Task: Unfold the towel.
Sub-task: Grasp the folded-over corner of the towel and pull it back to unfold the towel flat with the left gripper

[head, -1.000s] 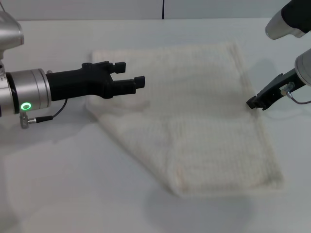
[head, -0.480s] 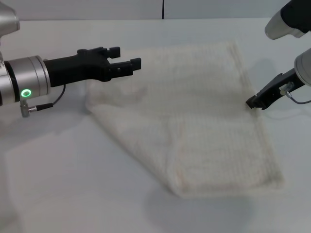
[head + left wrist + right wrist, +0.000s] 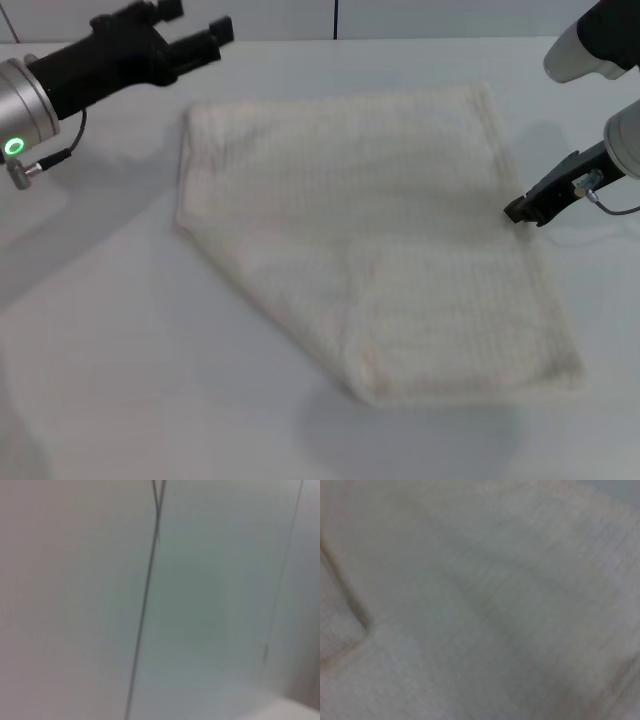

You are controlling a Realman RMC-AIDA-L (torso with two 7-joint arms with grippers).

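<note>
Lying flat on the white table [image 3: 120, 380], the towel [image 3: 380, 240] has one corner part folded over near the front. The left gripper [image 3: 195, 30] is up high, near the far left of the table, away from the towel, with its two fingers spread apart. The right gripper [image 3: 522, 210] is low at the towel's right edge, and I cannot tell how its fingers stand.

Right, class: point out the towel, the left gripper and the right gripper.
towel [image 3: 370, 230], head view, middle of the cloth.
left gripper [image 3: 197, 22], head view, between its fingertips.
right gripper [image 3: 520, 212], head view, tip at the towel's edge.
</note>
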